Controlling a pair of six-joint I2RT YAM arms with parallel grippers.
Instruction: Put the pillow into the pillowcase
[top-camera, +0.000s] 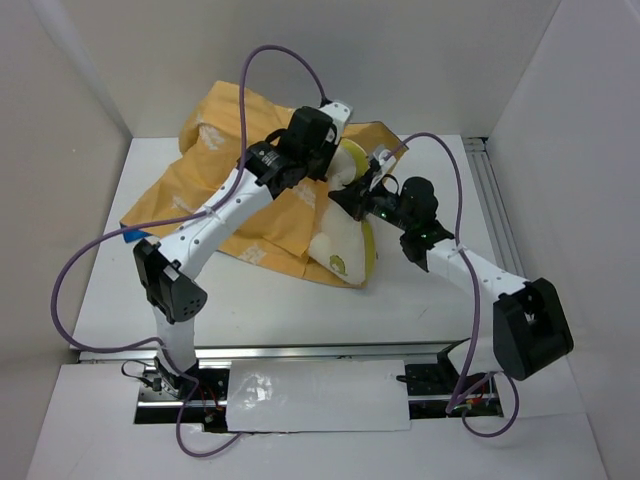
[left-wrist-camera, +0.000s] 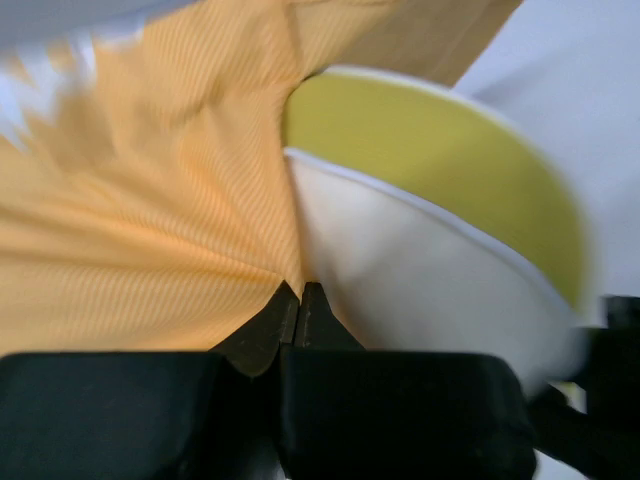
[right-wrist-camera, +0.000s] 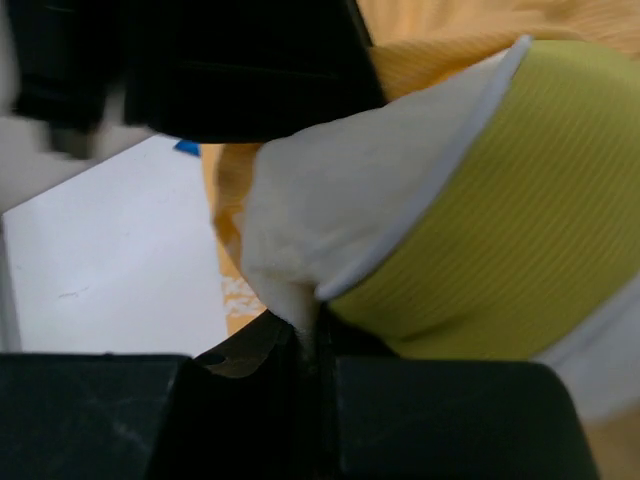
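The left pincer (left-wrist-camera: 298, 303) was clenched on a fold of the pillowcase (left-wrist-camera: 150, 220). Its fingertips met, and the orange cloth gathered into creases that ran to that point, right beside the pillow's piped edge. This grip looked meant to hold the rim of the opening taut and lifted, so that the sleeve could be drawn over the cushion rather than being pushed along with it.

The right pincer (right-wrist-camera: 308, 338) was likewise shut, nipping a tuft of the pillow (right-wrist-camera: 330, 200) on its cream face, next to the white piping and the yellow-green side band. That hold probably served to steady the cushion, or to feed it against the other arm's pull.

From above, both pincers worked close together at the far end of the pillow, where it met the cloth. The pillowcase lay rumpled across the back left of the bench (top-camera: 430, 300). The pillow sat near the middle, with its far end at or just inside the opening and its near end bare and pointing toward the arm bases. How deep it had gone in could not be told, because the arms covered the junction. Most of the insertion appeared still to be done.
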